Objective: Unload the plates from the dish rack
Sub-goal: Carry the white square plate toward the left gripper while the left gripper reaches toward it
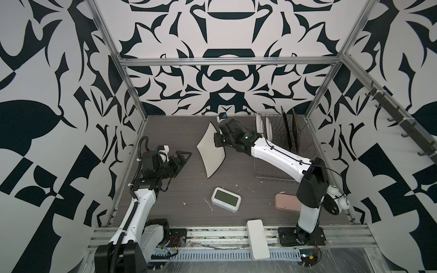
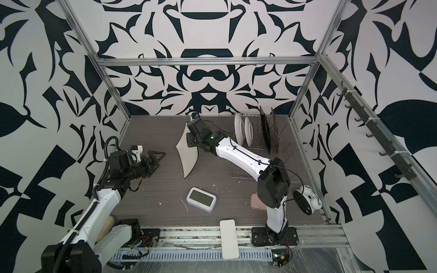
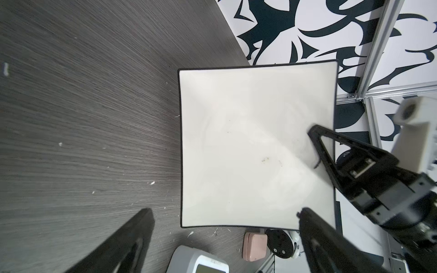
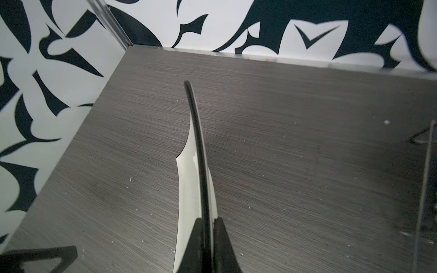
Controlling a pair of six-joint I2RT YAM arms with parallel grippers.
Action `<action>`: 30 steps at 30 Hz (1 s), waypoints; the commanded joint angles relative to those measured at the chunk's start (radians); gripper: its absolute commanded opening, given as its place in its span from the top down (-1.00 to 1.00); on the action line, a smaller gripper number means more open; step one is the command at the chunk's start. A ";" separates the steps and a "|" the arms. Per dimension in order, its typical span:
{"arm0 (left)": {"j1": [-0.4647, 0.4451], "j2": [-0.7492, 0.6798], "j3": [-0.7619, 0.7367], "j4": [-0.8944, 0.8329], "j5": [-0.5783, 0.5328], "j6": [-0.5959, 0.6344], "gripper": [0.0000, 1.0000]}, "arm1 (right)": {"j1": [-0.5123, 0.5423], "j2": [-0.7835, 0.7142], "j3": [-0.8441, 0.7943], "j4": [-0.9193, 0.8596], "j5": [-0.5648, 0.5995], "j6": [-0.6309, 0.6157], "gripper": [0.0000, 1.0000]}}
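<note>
over tabletop (image 1: 170, 134), extended right arm (image 1: 276, 154) grips plate (image 1: 210, 151).

Both arms wear screw-dotted white shells joined by black motor housings (image 1: 312, 186): the left arm (image 1: 139, 208) at lower left, the right arm (image 1: 276, 156) at centre right. A ribbed black conduit (image 1: 141, 147) loops beside the left one; a thin black cable (image 1: 287, 156) runs along the right. A green light (image 1: 246, 136) glows near its wrist. The left gripper (image 1: 185, 160) has black open-triangle fingers.
</note>
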 commanded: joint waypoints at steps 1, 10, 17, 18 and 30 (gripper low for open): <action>0.005 0.010 -0.006 0.015 0.018 -0.005 -0.99 | -0.048 -0.123 -0.042 0.264 -0.160 0.140 1.00; 0.007 0.092 0.066 0.029 0.073 -0.009 -0.95 | -0.140 -0.220 -0.242 0.491 -0.327 0.302 1.00; 0.006 0.113 0.100 0.103 0.148 -0.076 -0.92 | -0.200 -0.301 -0.355 0.637 -0.439 0.431 1.00; 0.005 0.120 0.109 0.110 0.162 -0.084 -0.91 | -0.203 -0.310 -0.358 0.641 -0.448 0.439 1.00; -0.044 0.184 0.225 0.158 0.244 -0.127 -0.88 | -0.249 -0.371 -0.424 0.770 -0.586 0.576 1.00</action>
